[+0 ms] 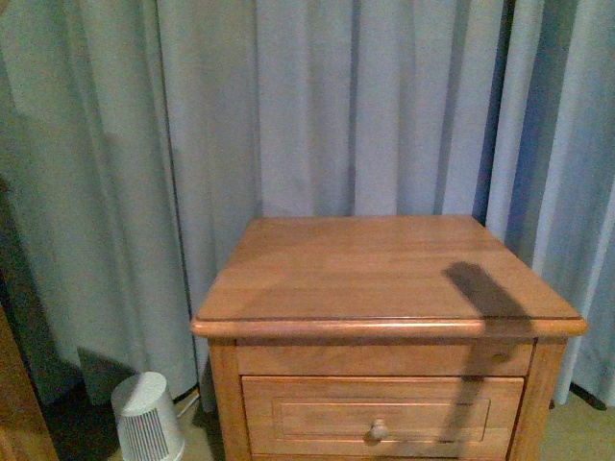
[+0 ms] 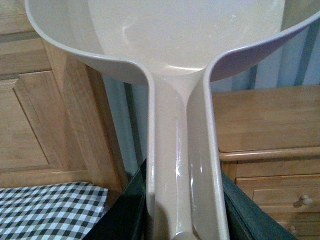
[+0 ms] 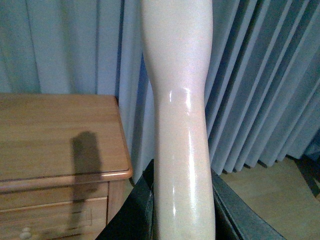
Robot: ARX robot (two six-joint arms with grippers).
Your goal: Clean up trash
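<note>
No trash shows in any view. The pinkish dustpan (image 2: 182, 65) fills the left wrist view, its handle running down between the dark fingers (image 2: 122, 210) of my left gripper (image 2: 184, 215), which is shut on it; the visible part of the pan holds nothing. A smooth cream brush handle (image 3: 182, 130) rises through the right wrist view, clamped by my right gripper (image 3: 182, 210). The brush head is out of view. Neither arm appears in the front view; only a shadow falls on the nightstand top.
A wooden nightstand (image 1: 384, 274) with a knobbed drawer (image 1: 380, 427) stands before grey curtains (image 1: 317, 106). A small white ribbed device (image 1: 146, 421) sits on the floor beside it. A black-and-white checked sheet (image 2: 47, 210) and a wooden panel (image 2: 45, 120) lie near the left gripper.
</note>
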